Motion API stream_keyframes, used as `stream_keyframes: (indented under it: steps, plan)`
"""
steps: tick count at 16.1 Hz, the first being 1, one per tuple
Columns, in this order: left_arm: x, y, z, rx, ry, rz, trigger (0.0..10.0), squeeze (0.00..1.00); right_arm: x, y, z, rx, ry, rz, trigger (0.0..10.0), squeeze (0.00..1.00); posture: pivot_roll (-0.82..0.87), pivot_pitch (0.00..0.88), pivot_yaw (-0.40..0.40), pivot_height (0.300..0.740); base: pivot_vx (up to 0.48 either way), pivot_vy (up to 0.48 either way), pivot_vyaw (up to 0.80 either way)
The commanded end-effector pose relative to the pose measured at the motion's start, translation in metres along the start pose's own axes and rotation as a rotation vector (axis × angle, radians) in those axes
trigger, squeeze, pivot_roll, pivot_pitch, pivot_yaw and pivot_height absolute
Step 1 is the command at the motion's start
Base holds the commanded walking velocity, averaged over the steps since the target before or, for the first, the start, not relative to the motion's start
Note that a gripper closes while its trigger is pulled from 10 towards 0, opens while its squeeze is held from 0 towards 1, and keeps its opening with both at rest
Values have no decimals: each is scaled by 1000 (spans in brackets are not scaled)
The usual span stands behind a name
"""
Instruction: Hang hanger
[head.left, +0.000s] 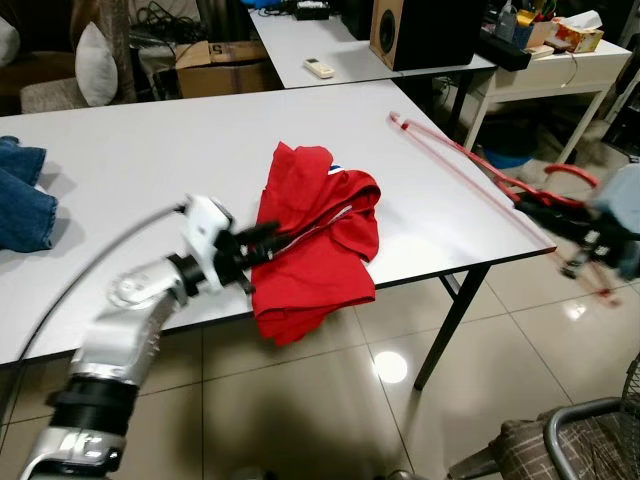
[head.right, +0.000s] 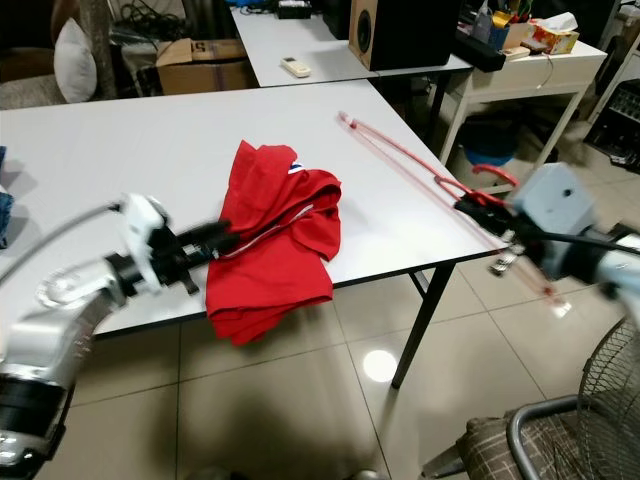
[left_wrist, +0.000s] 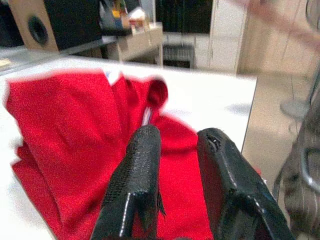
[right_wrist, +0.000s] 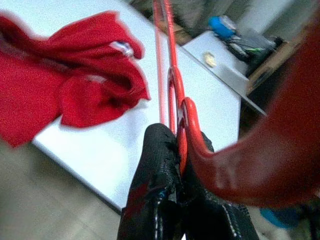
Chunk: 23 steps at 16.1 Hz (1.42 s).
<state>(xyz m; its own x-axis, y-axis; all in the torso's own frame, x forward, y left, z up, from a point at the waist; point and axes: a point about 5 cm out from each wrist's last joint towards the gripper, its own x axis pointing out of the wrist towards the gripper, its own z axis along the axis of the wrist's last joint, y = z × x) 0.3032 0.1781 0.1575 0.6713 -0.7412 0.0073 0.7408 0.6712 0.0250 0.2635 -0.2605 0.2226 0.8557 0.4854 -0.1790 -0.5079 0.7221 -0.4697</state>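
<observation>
**Right tool has the hanger by its neck; garment waits under the left**

Lowest in the left eye frame, the left tool (head.left: 262, 243) reaches in from the lower left, its two black fingers (left_wrist: 134, 185) a little apart, with nothing visibly between them, over the near edge of the red garment (head.left: 318, 235). That cloth lies crumpled at centre frame, partly drooping off the front edge of the white surface (head.left: 150, 150).

At the right edge, the right tool (head.right: 482, 209) is pressed together on the red hanger (head.right: 400, 152) just below its hook, at the surface's near right corner. From that grip the hanger's long axis runs up and leftward across the surface, away from the robot, to a far tip in the upper middle of the frame. The garment sits to the hanger's left, apart from it, nearer the left arm.

Judging by this, the hanger is already secured and the right arm is the one to carry it to wherever it hangs.
</observation>
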Motion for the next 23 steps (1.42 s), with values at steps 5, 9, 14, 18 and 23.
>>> stream_keyframes:
  steps: [5, 9, 14, 18, 23]
  plan:
    - [-8, -15, 49, -92, -284, 86, 10000, 1000, 20, 37, -23, 269, 20, -273, 10000, 0, -171, 0, 12, 740, 0, 0, 0]
    - [17, -27, 10, -18, -102, 345, 10000, 0, 31, 73, -38, 457, 60, -464, 10000, 0, -179, 0, 10, 740, 0, 0, 0]
    - [23, -29, -11, -5, -10, 389, 10000, 0, 35, 82, -27, 436, 30, -424, 10000, 0, -199, 0, 29, 740, 113, 0, 0]
    - [20, -31, -19, 6, 24, 428, 10000, 0, 40, 93, -24, 441, 36, -391, 10000, 0, -191, 0, 16, 740, 297, 0, 0]
    - [19, -32, -23, 9, 36, 420, 10000, 0, 42, 92, -24, 398, 62, -370, 10000, 0, -186, 0, 9, 740, 297, 0, 160]
